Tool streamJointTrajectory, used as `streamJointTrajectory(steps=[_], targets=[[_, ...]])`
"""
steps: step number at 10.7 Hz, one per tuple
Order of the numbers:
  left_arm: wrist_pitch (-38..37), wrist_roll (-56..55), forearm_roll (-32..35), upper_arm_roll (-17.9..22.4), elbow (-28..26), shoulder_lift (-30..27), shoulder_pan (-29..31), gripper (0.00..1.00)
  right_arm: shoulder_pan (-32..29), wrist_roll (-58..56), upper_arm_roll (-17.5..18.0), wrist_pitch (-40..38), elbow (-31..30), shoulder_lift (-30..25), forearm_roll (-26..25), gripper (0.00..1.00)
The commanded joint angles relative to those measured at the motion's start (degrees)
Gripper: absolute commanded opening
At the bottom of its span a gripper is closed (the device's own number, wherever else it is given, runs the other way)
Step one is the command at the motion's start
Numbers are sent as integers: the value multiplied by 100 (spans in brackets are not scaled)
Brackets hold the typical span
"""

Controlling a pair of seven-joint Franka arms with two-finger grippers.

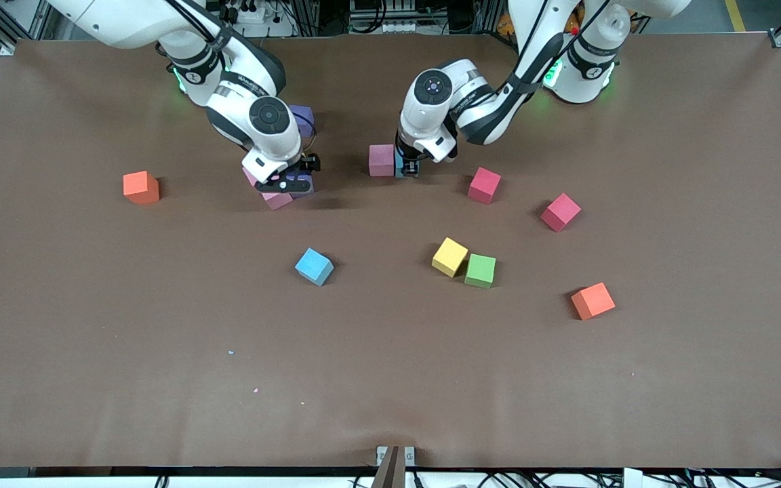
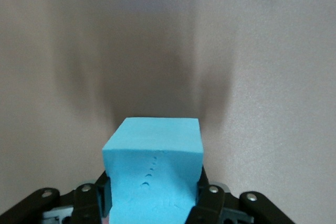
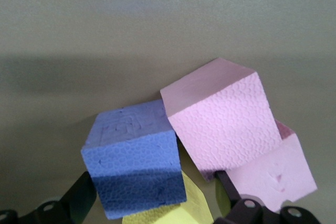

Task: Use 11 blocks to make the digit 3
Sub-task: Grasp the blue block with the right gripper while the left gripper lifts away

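My left gripper [image 1: 409, 168] [image 2: 155, 199] is shut on a blue block [image 2: 155, 156] [image 1: 398, 165], held low at the table right beside a pink block [image 1: 382, 160]. My right gripper [image 1: 287, 184] [image 3: 157, 203] stands open over a huddle of blocks. In its wrist view a purple block [image 3: 134, 156] lies beside a yellow one [image 3: 173, 211] between the fingers, with two pink blocks [image 3: 220, 119] askew beside them. The pink pair [image 1: 275, 198] peeks out under the hand. A purple block face [image 1: 304, 116] shows by the right arm's wrist.
Loose blocks lie nearer the front camera: blue [image 1: 314, 266], yellow [image 1: 449, 256] touching green [image 1: 481, 270], two crimson [image 1: 484, 185] [image 1: 560, 211]. One orange cube [image 1: 141, 187] sits toward the right arm's end, another [image 1: 592, 300] toward the left arm's end.
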Motion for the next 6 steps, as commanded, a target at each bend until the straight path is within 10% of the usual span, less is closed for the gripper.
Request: streamJointTrajectory(steps=[1,3,4,5,6], targets=[[61,-116,-16,13,125,185,-79,1,-118,-30,-78,259,-29,202,-170,100],[61,-116,-7,4,134,203,-70,8,-48,5,-280,382,-29,352,-170,100],[52,-116,-16,13,160,211,-70,40,14,5,-395,522,-29,378,-170,100],[35,-108,-7,13,169,246,-70,99,75,5,-535,619,-20,439,-196,100],[9,-108,-7,4,169,238,-70,100,93,5,-580,681,6,449,-257,100]])
